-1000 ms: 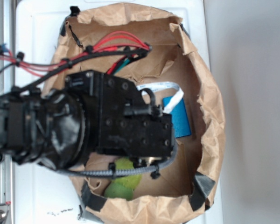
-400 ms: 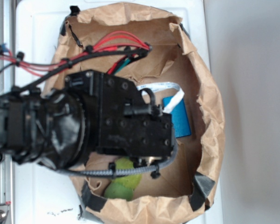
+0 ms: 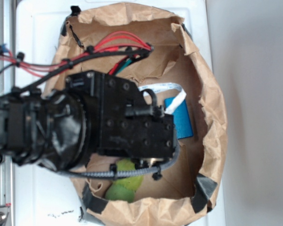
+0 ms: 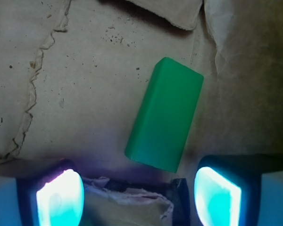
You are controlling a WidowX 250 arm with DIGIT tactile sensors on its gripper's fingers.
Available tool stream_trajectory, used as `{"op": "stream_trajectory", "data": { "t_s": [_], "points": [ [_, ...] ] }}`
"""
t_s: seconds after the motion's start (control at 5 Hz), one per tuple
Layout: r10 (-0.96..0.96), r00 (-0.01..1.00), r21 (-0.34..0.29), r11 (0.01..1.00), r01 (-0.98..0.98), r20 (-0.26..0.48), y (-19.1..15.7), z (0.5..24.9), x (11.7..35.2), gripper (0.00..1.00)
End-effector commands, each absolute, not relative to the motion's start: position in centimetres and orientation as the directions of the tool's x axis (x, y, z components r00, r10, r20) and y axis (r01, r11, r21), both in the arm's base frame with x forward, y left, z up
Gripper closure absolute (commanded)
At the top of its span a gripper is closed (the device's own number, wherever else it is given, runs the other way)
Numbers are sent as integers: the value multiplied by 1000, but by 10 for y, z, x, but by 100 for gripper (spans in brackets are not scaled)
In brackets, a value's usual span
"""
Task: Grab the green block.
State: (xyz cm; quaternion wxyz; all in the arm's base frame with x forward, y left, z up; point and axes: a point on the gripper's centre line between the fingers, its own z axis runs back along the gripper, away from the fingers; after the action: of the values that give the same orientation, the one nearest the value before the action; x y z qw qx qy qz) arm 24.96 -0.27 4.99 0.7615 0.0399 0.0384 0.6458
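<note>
Nothing moved; green block (image 4: 164, 115) arm-hidden outside.

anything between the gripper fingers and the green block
No. In the wrist view only bare brown paper separates the open gripper from the green block, which lies tilted ahead of the gap.

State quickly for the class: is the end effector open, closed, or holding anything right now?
End effector: open, holding nothing; its fingers stand wide apart, and the green block lies flat on the brown paper just ahead, untouched.
</note>
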Motion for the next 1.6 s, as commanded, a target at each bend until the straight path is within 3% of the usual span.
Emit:
{"op": "stream_trajectory", "data": {
  "t_s": [0.0, 0.8, 1.4],
  "points": [
    [995, 87, -1, 88, -996, -49, 51, 38, 242, 0],
    [989, 134, 9, 135, -991, -63, 34, 24, 227, 0],
    [991, 125, 152, 132, -980, -54, 34, 17, 202, 0]
  ]
}}
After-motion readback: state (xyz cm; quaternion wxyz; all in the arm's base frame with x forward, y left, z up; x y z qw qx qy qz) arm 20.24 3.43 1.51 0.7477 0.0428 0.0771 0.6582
